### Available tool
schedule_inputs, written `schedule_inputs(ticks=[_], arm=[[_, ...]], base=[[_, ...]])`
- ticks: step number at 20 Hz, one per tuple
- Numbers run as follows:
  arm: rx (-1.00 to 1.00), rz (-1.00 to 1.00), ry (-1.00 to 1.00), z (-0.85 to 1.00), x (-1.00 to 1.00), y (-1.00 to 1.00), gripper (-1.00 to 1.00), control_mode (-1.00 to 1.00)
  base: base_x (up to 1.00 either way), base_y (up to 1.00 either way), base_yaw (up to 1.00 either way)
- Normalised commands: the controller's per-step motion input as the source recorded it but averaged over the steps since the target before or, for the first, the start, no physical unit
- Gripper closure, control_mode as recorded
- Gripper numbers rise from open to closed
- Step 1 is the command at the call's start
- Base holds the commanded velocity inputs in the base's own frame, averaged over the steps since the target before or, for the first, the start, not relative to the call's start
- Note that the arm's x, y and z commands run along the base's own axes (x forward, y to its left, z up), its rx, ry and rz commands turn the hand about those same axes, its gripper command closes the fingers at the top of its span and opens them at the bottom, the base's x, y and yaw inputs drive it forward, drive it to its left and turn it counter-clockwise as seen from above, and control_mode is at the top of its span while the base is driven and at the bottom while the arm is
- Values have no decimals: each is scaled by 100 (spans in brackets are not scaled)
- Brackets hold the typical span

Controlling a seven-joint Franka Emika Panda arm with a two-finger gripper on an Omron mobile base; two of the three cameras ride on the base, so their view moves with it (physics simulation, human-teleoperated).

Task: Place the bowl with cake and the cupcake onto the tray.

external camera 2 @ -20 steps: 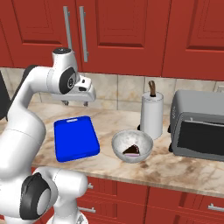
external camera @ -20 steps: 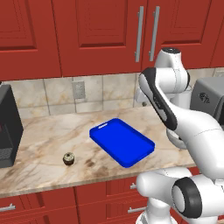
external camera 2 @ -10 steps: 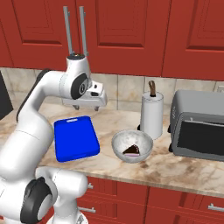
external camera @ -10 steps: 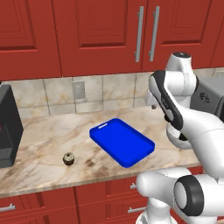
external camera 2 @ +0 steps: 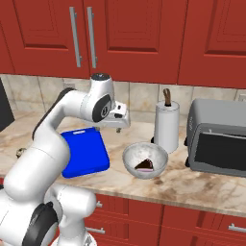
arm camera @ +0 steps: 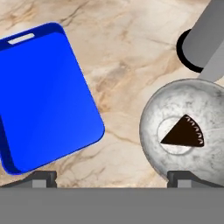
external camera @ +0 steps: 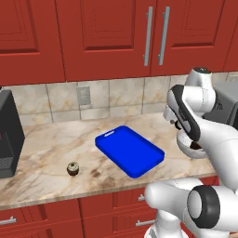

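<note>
The gripper (arm camera: 112,177), fully open and empty, is held above the counter (arm camera: 131,65), between the tray (arm camera: 46,96) and the bowl with cake (arm camera: 188,131), the bowl lying just off toward one fingertip and resting beside the tray.

One bright blue flat rectangular tray (external camera: 130,150). One round pale grey bowl holding a dark cake wedge (external camera 2: 145,160). One tiny dark brown cupcake (external camera: 72,168). One white paper-towel roll (external camera 2: 166,126). One grey toaster oven (external camera 2: 217,142).
</note>
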Motion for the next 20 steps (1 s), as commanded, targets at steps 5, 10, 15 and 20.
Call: schedule_inputs(ticks=[5,10,15,20], arm=[[0,0,3,-42,5,-37,-100,-100],[0,0,6,-38,11,-36,-100,-100],[0,0,6,-34,8,-32,-100,-100],[0,0,5,-33,5,-24,-100,-100]], base=[[0,0,0],[0,0,0],[0,0,0],[0,0,0]])
